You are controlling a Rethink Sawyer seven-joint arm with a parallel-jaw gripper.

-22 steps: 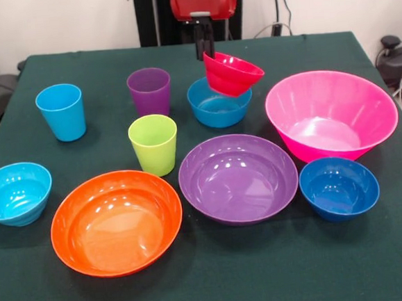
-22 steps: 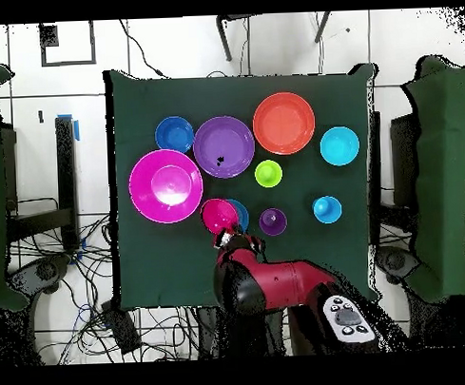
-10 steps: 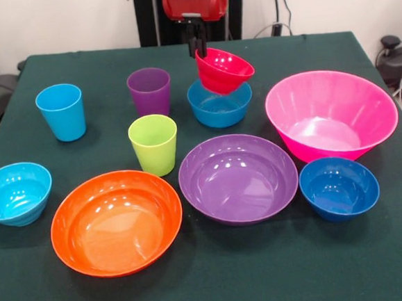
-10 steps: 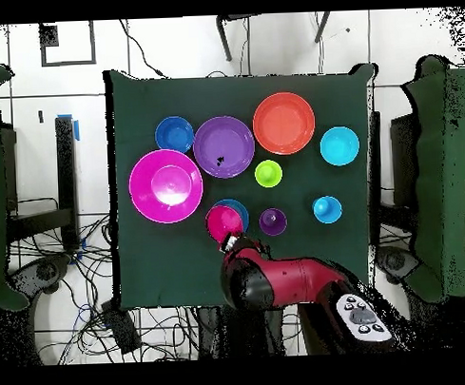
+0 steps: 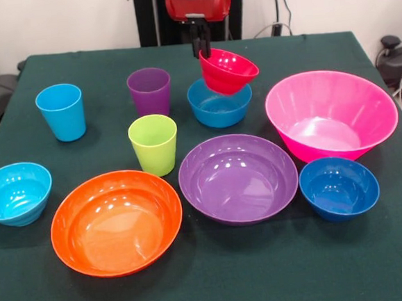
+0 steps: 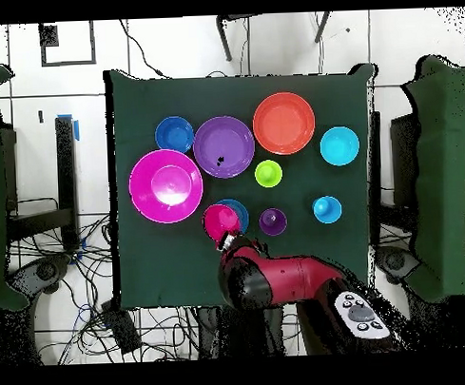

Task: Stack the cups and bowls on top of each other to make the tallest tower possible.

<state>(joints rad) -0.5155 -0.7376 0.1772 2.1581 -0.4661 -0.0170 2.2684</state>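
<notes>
Front: fingers (image 5: 202, 47) clamped on the red bowl (image 5: 229, 71) rim, bowl tilted, held above the blue bowl (image 5: 218, 106), off the surface (image 5: 197, 276). Overhead: red bowl (image 6: 221, 220) overlaps blue bowl (image 6: 238, 210), beside pink bowl (image 6: 166, 186).

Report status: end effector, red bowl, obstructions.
End effector shut on red bowl, tilted, in the air. Blue bowl directly below, empty. Purple cup beside, apart.
</notes>
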